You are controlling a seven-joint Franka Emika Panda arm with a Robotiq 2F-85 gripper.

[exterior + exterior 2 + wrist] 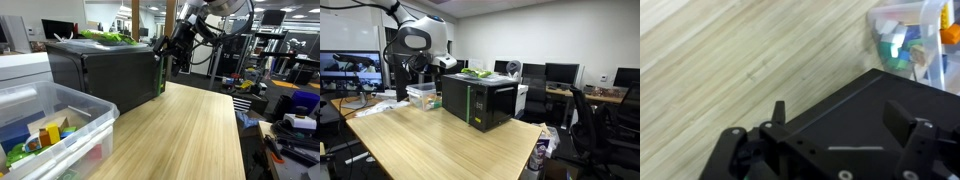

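Observation:
A black microwave stands on the light wooden table, with green items on its top. My gripper hangs by the microwave's upper edge at one end, fingers spread. In the wrist view the gripper is open beside the black microwave. One fingertip is over the table side and the other is by the microwave. Nothing is held between them.
A clear plastic bin of small coloured toys sits on the table beside the microwave. Desks, monitors and office chairs surround the table. The table's edge drops off towards cluttered shelves.

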